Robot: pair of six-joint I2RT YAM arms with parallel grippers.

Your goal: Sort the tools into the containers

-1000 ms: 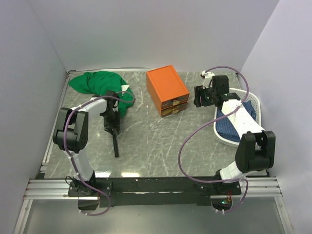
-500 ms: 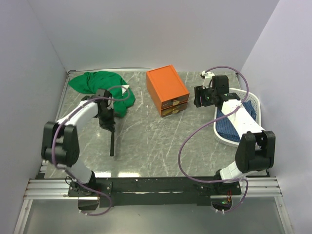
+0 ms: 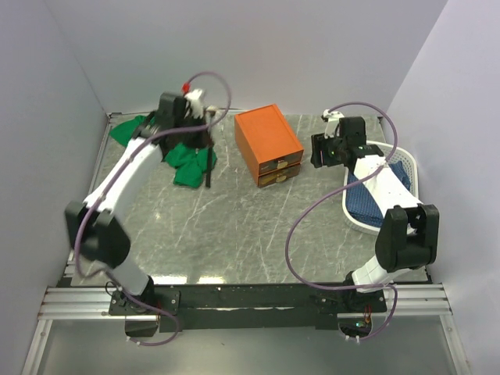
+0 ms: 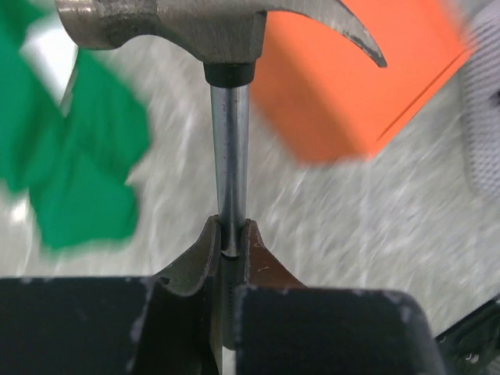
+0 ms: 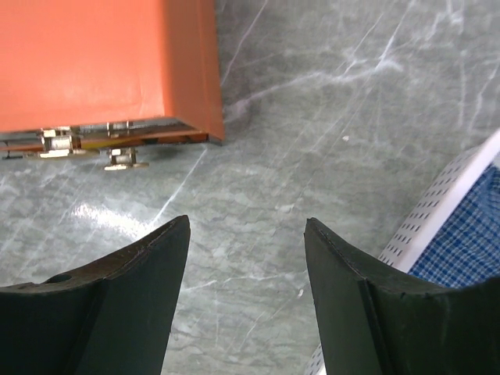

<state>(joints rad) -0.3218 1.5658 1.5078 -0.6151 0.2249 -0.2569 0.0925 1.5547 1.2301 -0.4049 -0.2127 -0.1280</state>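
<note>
Left side first: my left end effector (image 4: 230,234) is clenched on the hammer (image 4: 229,148), pinching the bare steel shaft, with the head and claw standing clear beyond my fingertips. That grip leaves the long handle hanging free, and from above it shows as a dark line dangling over the green cloth (image 3: 187,160). So the hammer is up off the desk (image 3: 234,226), in the air at the far left, just beside the orange box (image 3: 268,139) but not over it. The wrist view is blurred, so I judge I'm mid-swing.

On the other side, my right end effector (image 5: 246,234) is released, jaws spread wide with nothing between them. It hovers low over bare desk, close to the box's front corner. Its camera looks mostly at bare desk, with the small metal pulls (image 5: 125,160) on the drawers (image 3: 277,170) off at the upper left: both drawers look shut, and nothing goes in until one is opened. Behind that wrist sits the white basket (image 5: 437,211) with its blue checked cloth (image 5: 469,242), well out of the hammer's way.
</note>
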